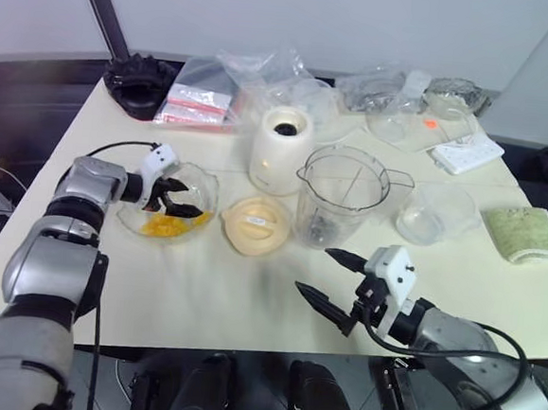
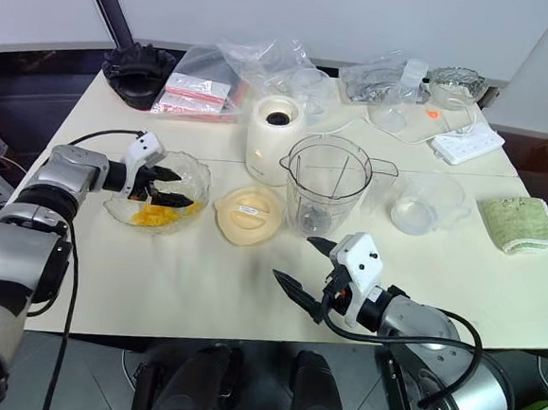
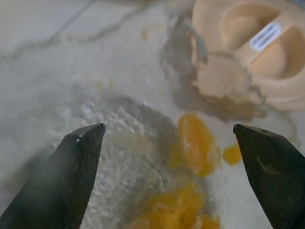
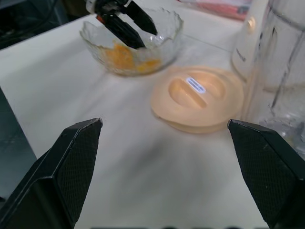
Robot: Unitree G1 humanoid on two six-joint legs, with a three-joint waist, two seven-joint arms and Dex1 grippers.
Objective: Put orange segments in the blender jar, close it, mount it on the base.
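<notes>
None of the orange segments (image 1: pixel 166 225) has left the scalloped glass bowl (image 1: pixel 205 182), where the left gripper (image 1: pixel 181 201) hovers spread wide and empty; the right gripper (image 1: pixel 329 281) waits parted, the blender jar (image 1: pixel 341 193) stands empty and lidless beside the base (image 1: pixel 279 148).

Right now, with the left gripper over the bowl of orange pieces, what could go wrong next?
1. The orange segments look wet and soft; the open left gripper may squash one or let it slip.
2. The glass bowl is light and near the lid; a push from the fingers could slide it.
3. The blender jar stands beyond the lid, so a piece might drop on the table during the carry.
</notes>
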